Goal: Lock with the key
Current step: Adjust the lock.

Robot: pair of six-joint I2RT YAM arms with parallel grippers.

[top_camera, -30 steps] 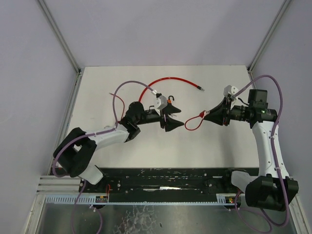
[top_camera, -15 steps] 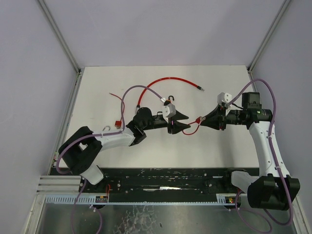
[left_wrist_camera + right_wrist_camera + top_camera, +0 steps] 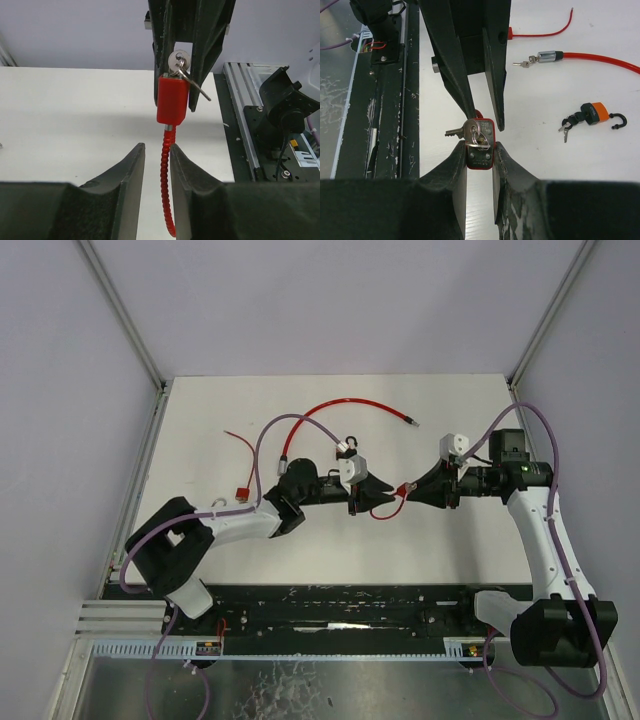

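A red lock (image 3: 480, 150) with a ribbed red cable (image 3: 166, 175) hangs above the table between the two arms. A key (image 3: 470, 131) on a ring sticks in its face. My right gripper (image 3: 479, 146) is shut on the lock body (image 3: 405, 487). My left gripper (image 3: 157, 150) faces it from the left, its jaws narrow around the cable just below the lock (image 3: 172, 100). The cable lies against one finger, with a gap to the other. In the top view the left gripper (image 3: 384, 497) almost meets the right gripper (image 3: 412, 487).
An orange padlock (image 3: 594, 112) with keys lies on the white table behind the left gripper, also visible from above (image 3: 348, 447). A second long red cable lock (image 3: 335, 405) curves across the back. A thin red wire (image 3: 240, 443) lies at the left.
The left gripper has moved right to the lock and narrowed its jaws around the cable. The right gripper has carried the lock a little to the left.
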